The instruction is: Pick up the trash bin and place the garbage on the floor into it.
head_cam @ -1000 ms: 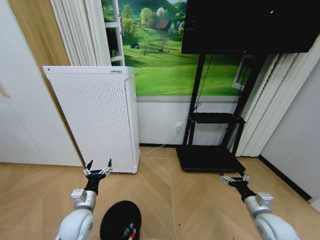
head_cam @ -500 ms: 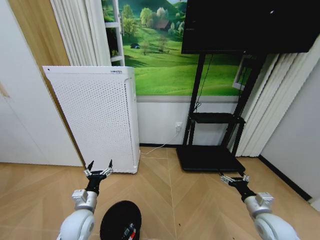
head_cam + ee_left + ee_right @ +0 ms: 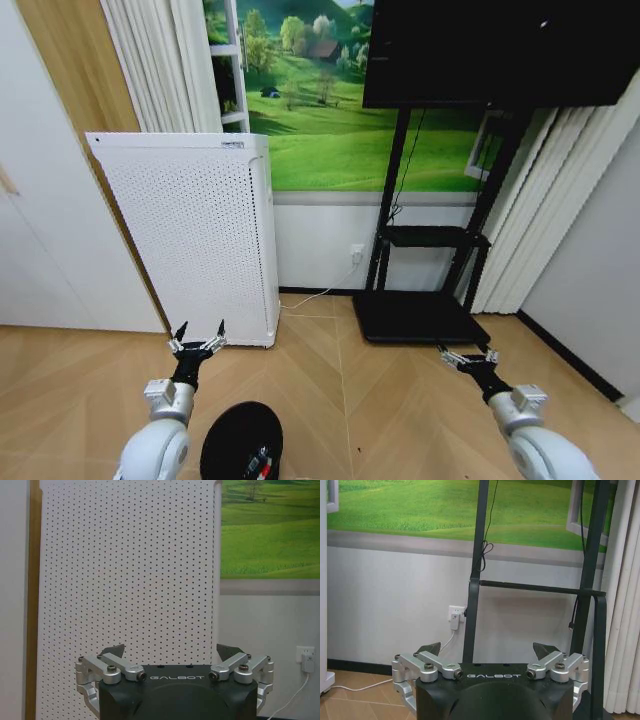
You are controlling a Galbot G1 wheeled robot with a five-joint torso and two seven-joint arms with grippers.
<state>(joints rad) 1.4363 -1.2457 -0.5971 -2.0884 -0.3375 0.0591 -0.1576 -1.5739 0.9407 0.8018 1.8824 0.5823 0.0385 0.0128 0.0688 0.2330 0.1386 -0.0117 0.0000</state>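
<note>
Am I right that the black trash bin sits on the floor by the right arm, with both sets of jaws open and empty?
Not quite. In the head view the trash bin sits on the floor by the left arm, just inboard of the left gripper, not the right. The rest holds: left gripper and right gripper both have open, empty jaws.

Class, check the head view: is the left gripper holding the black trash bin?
No: the left gripper is open and empty above the floor, while the trash bin stands apart beside that arm.
</note>
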